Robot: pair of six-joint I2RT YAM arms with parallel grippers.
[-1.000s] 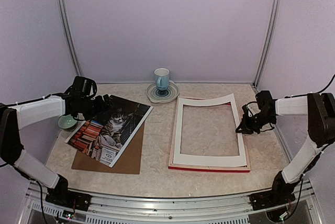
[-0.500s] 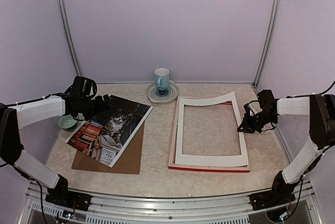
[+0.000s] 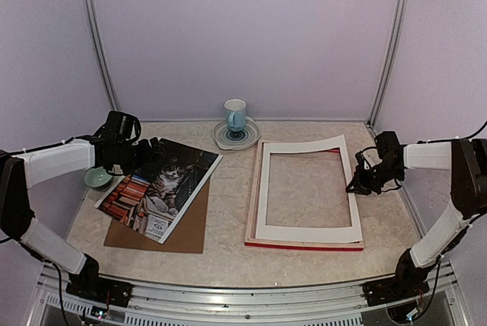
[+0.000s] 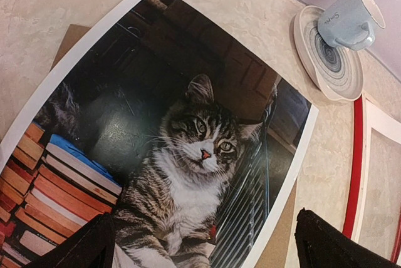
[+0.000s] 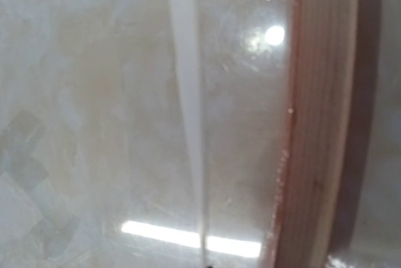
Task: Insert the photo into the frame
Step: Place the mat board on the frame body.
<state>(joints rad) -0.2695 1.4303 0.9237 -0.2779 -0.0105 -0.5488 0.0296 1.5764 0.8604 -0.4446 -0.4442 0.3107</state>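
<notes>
Right hand (image 3: 359,183): at the right rim of the mat board (image 3: 306,233), apparently clamped on it. Its fingers are out of the wrist view, but the mat runs edge-on toward the lens and its far right corner sits raised off the frame (image 3: 304,245).

Step in hand, judged: lining the mat up on the frame, which lies toward the right edge of the tabletop (image 3: 228,196).

Next move calls for setting the mat down squarely on the frame.

Left hand (image 3: 151,151): fingers (image 4: 84,250) spread wide apart, poised over the photo (image 4: 188,143), gripping nothing.

Photo: face up near the left edge, on the brown backing board (image 3: 186,231), well apart from the frame.
</notes>
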